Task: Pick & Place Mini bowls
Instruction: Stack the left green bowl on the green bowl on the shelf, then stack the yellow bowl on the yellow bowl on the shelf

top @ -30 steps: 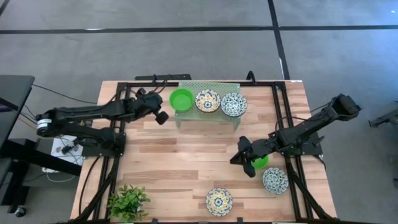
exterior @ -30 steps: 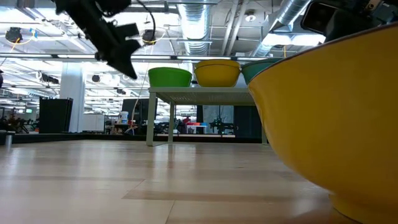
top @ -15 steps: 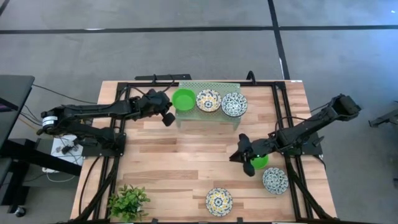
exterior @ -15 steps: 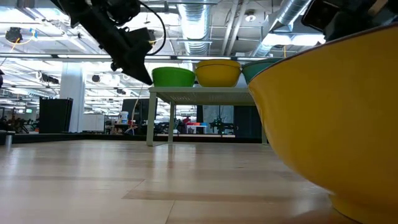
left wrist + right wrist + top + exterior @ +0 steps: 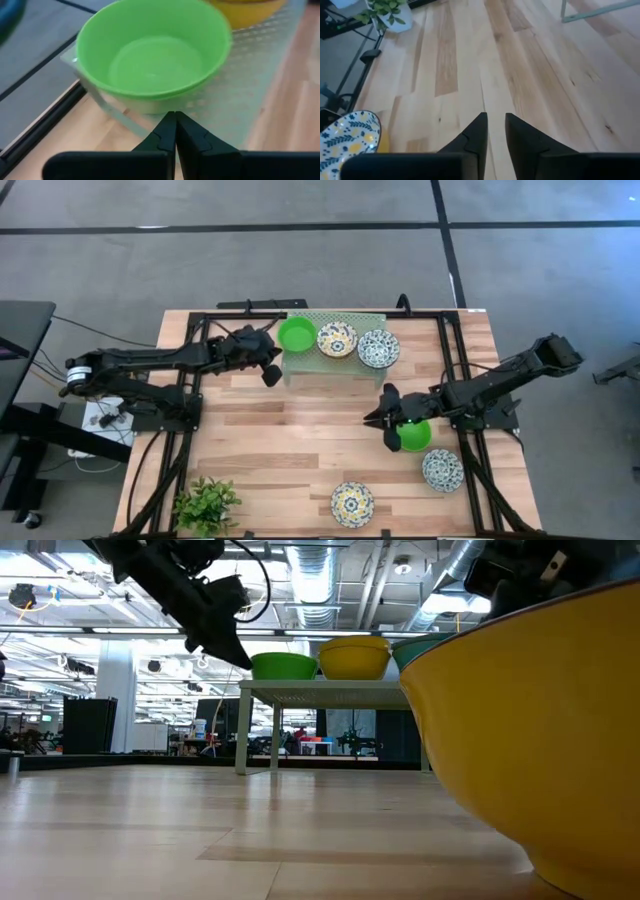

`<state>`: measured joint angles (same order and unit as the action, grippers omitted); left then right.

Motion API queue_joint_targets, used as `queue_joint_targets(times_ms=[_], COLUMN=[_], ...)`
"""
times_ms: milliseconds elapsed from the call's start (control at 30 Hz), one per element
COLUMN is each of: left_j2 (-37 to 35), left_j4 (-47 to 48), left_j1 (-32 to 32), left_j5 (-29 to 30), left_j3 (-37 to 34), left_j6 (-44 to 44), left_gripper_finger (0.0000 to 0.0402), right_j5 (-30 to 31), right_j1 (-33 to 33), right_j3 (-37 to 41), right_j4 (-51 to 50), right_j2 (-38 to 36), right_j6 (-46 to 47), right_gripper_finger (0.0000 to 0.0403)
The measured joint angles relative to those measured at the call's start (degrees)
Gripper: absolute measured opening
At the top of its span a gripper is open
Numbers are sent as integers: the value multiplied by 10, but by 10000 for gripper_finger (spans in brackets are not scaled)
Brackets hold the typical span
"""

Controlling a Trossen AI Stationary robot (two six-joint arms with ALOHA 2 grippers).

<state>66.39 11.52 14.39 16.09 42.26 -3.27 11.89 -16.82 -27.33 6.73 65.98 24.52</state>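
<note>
Three mini bowls sit in a row on the pale green rack (image 5: pixel 335 360) at the table's far edge: a plain green bowl (image 5: pixel 296 334) at the rack's left end, a white bowl with yellow and blue flowers (image 5: pixel 337 339) in the middle, and a blue-patterned bowl (image 5: pixel 378 348) at the right end. The left gripper (image 5: pixel 268 370) hangs just beside the rack's left end, close to that green bowl; its fingers (image 5: pixel 172 131) are pressed together with nothing between them, pointing at the rack edge under the bowl.

A second green bowl (image 5: pixel 413 434) lies on the wood toward the table's right edge, with the right gripper (image 5: pixel 387 420) just at its left side. Its fingers (image 5: pixel 479 131) stand a little apart with only bare wood showing between them; they hold nothing.

Near the table's front right corner rests another blue-patterned bowl (image 5: pixel 442 470), and a yellow-and-blue floral bowl (image 5: pixel 352 503) sits by the front edge, about midway along. A small leafy plant (image 5: pixel 207 505) stands at the front left corner.
</note>
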Motion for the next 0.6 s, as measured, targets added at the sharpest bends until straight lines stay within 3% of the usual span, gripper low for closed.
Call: queue_joint_targets(times_ms=[233, 367, 467, 600], left_j2=[-33, -55, -57, -51], left_j4=[0, -2, -2, -5], left_j1=[-66, -124, -175, -231], left_j5=[-34, -107, -148, -145], left_j3=[0, 0, 0, 0], left_j6=[0, 43, 59, 61], left_gripper_finger=[9, 7, 12, 36], right_j5=[-2, -14, -18, -15], right_j1=[-1, -15, -37, -73], right_j3=[0, -13, -28, -53], right_j4=[31, 54, 80, 91], right_j2=[0, 0, 0, 25], right_j6=[-5, -7, -6, 3], right_gripper_finger=[119, 146, 155, 155])
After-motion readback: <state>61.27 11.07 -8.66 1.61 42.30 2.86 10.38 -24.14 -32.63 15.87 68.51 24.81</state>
